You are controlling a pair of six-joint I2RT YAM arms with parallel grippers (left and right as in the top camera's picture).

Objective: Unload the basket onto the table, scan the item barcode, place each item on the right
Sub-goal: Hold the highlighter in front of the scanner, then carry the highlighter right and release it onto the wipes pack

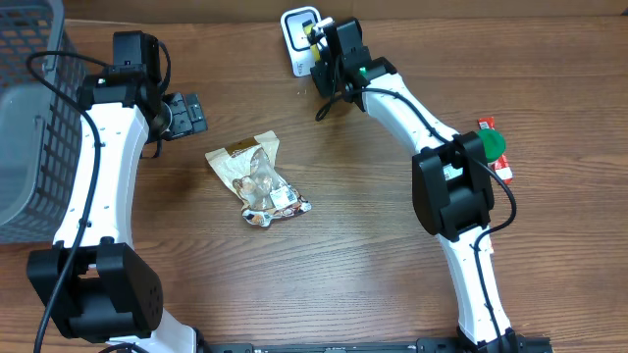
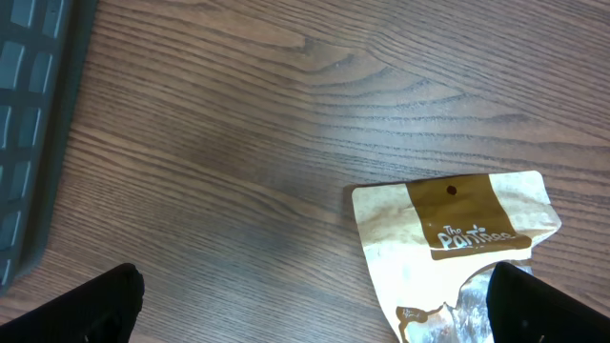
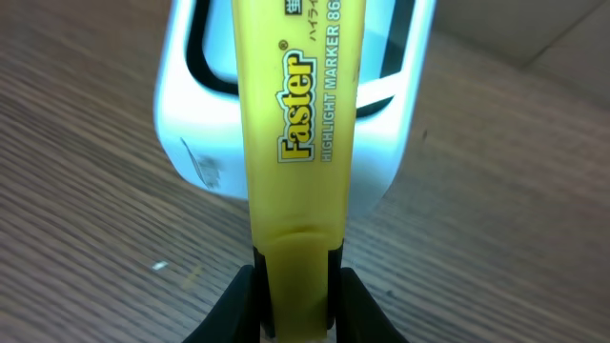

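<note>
On my far left a grey basket [image 1: 29, 118] is sitting at the table's edge. To its right my left gripper [image 1: 188, 114] is hanging with its 2 fingers [image 2: 95, 305] spread wide, holding nothing. Just right of that, a brown-and-clear snack pouch [image 1: 257, 181] is lying flat on the wood. Its top edge is showing between those open fingers, near them but not touched.

Further right, near the table's far edge, my right gripper [image 3: 295, 291] is pinching the bottom end of a yellow highlighter [image 3: 294, 124], the task's item, so it is up off the table. Its long axis is running straight out from my fingers and across the face of the white scanner [image 3: 191, 143], which is lying directly ahead, just behind the pen. My right arm is the one placed for this; the left is well apart.

The printed name is facing my wrist camera, and I cannot tell whether a barcode is facing the scanner window. I am judging that a roll about the pen's length may be needed. At the far right a red-and-green item [image 1: 493, 145] is lying beside my right arm.
</note>
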